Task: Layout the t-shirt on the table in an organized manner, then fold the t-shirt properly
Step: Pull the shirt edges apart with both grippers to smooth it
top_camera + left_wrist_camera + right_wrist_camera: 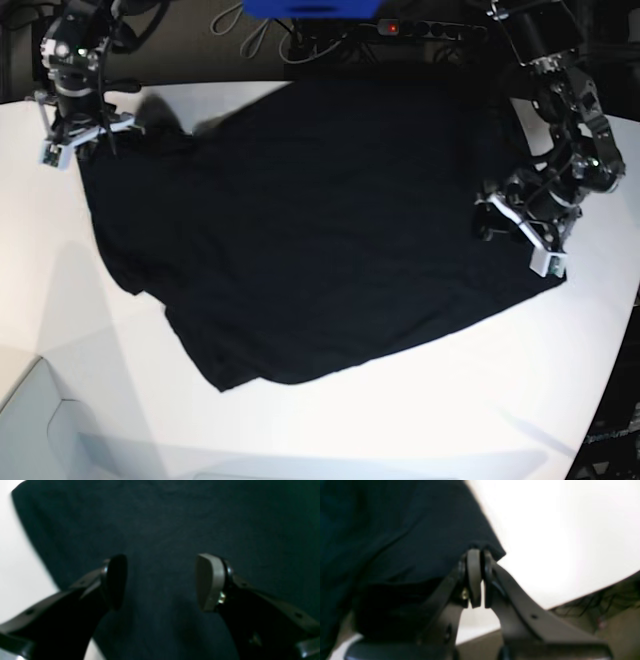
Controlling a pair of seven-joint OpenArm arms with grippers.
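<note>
The black t-shirt (320, 220) lies spread over much of the white table (450, 400), with wrinkles along its near hem. No orange label or purple patch shows. My right gripper (478, 552) is shut on an edge corner of the t-shirt (407, 530) and holds it well off the table (557, 530). In the base view it (85, 140) is at the far left corner of the cloth. My left gripper (162, 582) is open and empty, well above the t-shirt (162, 517) near its edge by the table (15, 567). In the base view it (500, 215) is at the shirt's right side.
A power strip with cables (400, 28) and a blue object (310, 8) lie past the table's back edge. The table's curved edge (570, 602) shows close to my right gripper, with floor and cables beyond. A pale grey surface (40, 420) sits at the near left.
</note>
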